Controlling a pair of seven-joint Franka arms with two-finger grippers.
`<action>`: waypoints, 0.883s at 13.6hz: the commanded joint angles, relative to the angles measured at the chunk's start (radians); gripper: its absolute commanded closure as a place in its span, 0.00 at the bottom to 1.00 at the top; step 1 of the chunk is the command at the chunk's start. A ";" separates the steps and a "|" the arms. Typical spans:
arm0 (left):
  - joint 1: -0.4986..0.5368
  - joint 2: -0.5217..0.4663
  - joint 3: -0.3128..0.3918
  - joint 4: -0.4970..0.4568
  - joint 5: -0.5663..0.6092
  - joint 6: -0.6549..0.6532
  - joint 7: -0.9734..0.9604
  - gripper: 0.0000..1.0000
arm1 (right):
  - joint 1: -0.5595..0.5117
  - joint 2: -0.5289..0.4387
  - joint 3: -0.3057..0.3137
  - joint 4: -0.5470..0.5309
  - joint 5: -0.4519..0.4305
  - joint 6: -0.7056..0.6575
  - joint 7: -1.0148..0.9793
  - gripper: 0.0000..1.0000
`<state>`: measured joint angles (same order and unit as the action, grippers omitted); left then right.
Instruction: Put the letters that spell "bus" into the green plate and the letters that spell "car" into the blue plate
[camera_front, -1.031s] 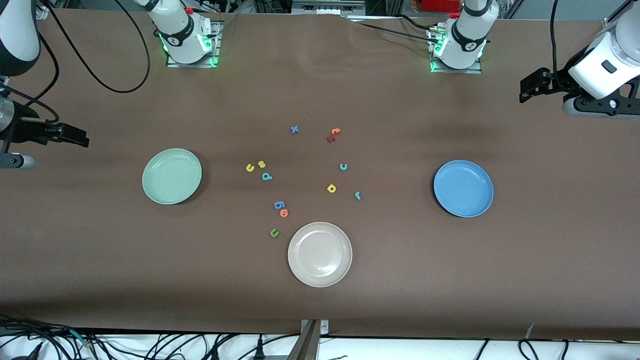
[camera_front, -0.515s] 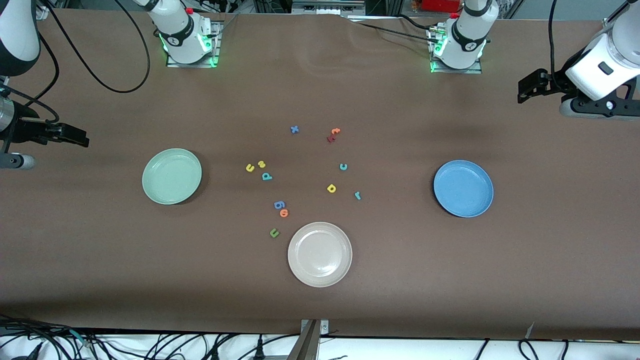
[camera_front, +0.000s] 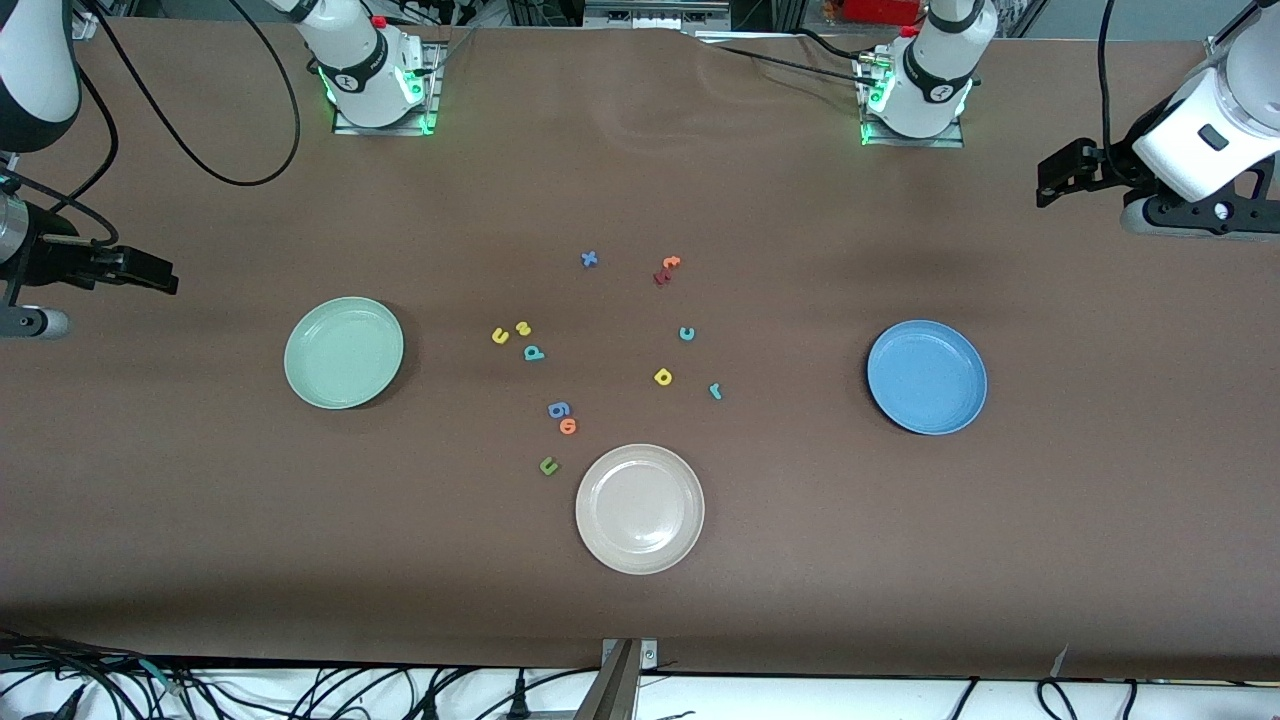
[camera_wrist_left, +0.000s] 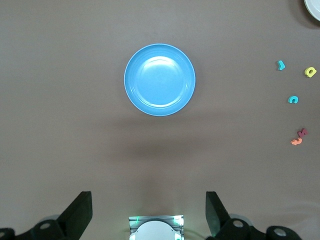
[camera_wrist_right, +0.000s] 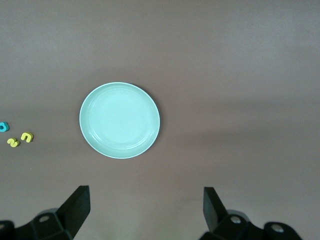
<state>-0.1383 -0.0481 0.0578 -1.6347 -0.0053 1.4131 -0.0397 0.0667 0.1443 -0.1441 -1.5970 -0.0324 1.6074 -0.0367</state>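
Note:
Mid-table lie a yellow u (camera_front: 500, 336), a yellow s (camera_front: 523, 329) and a teal b (camera_front: 533, 352), toward the green plate (camera_front: 343, 352). A teal c (camera_front: 687, 333), a yellow a (camera_front: 662, 377) and a teal r (camera_front: 715, 390) lie toward the blue plate (camera_front: 927, 376). Both plates hold nothing. My left gripper (camera_front: 1048, 182) hangs open high over the left arm's end of the table; its wrist view looks down on the blue plate (camera_wrist_left: 159, 79). My right gripper (camera_front: 165, 275) hangs open over the right arm's end, looking down on the green plate (camera_wrist_right: 119, 120).
A cream-white plate (camera_front: 640, 508) sits nearest the front camera. Other loose letters: blue g (camera_front: 559, 409), orange o (camera_front: 568, 426), dark green u (camera_front: 548, 465), blue x (camera_front: 589, 259), orange t (camera_front: 671, 262) beside a red letter (camera_front: 661, 276). Both arm bases stand at the table's edge farthest from the front camera.
The left arm's hand has shifted very slightly over its end of the table. The right arm, the plates and the letters have not moved.

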 joint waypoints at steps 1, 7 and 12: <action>0.005 -0.004 0.002 0.001 0.007 -0.002 0.006 0.00 | -0.005 -0.008 0.003 -0.004 0.008 0.002 0.000 0.00; 0.006 -0.009 0.002 -0.001 0.008 -0.010 0.006 0.00 | -0.005 -0.008 0.003 -0.004 0.008 0.002 0.001 0.00; 0.006 -0.010 0.004 -0.001 0.013 -0.016 0.006 0.00 | -0.005 -0.008 0.005 -0.004 0.008 0.002 0.005 0.00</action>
<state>-0.1348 -0.0483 0.0627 -1.6347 -0.0053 1.4098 -0.0394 0.0667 0.1443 -0.1441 -1.5970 -0.0324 1.6074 -0.0367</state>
